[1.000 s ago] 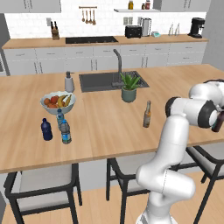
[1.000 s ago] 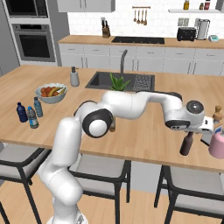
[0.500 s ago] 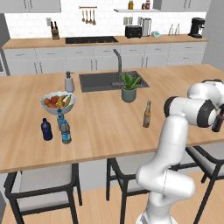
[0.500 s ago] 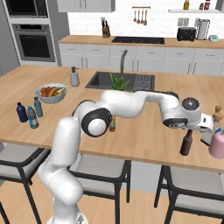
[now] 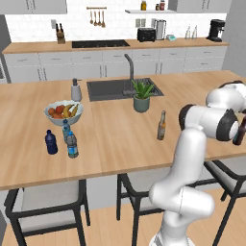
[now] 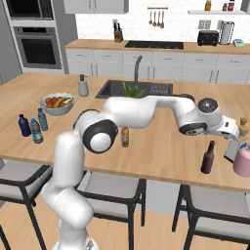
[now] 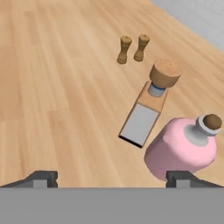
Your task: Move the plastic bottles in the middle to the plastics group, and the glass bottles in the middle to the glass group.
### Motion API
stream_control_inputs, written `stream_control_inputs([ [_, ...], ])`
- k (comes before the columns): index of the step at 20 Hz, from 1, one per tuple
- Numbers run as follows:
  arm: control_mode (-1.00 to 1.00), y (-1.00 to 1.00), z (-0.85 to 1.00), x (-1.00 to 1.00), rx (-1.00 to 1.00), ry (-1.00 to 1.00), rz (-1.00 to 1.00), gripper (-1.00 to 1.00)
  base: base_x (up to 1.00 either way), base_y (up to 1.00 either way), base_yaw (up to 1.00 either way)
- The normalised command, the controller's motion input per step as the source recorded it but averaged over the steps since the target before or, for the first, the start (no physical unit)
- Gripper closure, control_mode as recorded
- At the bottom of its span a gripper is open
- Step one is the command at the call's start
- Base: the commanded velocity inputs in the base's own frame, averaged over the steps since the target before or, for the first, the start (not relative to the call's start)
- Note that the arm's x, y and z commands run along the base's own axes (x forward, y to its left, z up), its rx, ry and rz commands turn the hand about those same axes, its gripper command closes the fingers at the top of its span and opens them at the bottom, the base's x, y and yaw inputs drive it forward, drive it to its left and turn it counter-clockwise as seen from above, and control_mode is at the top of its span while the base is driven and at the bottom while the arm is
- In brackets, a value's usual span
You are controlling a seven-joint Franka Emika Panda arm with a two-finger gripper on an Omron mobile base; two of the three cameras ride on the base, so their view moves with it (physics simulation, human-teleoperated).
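Right base view shows the near-black dark brown long-necked glass bottle (image 6: 208, 157) standing upright on the wooden tabletop (image 6: 161, 146) at the far right, near a pink round flask (image 6: 242, 161) and the pair of small wooden salt and pepper mills, so that one looks delivered. Its hand (image 7: 112, 178) hovers above with fingertips (image 7: 41, 178) spread apart, holding nothing. Left to do, I judge: the amber long-necked bottle with a pale label (image 5: 162, 126) stands mid-table, while the small clear water bottle with a blue label band (image 5: 72, 145) already stands beside the squat navy-blue bottle (image 5: 51, 142) and slim pale-blue bottle (image 5: 66, 129).
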Motion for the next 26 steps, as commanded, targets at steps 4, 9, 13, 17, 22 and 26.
stream_control_inputs([
  [4,-1.0,0.69,0.19,-0.21,0.0,-0.16,0.01,-1.0,0.0,0.0,0.0],
  [9,-1.0,0.84,0.01,-0.17,0.0,-0.11,0.11,-1.0,0.0,0.0,0.0],
  [13,-1.0,0.77,0.12,-0.09,0.0,-0.01,0.26,-1.0,0.0,0.0,0.0],
  [17,-1.0,0.91,0.31,-0.04,0.0,0.11,0.22,-1.0,0.0,0.0,0.0],
  [22,-1.0,0.87,0.48,0.0,0.0,0.26,0.1,-1.0,0.0,0.0,0.0],
  [26,-1.0,0.78,0.61,0.0,0.0,0.23,0.01,-1.0,0.0,0.0,0.0],
])
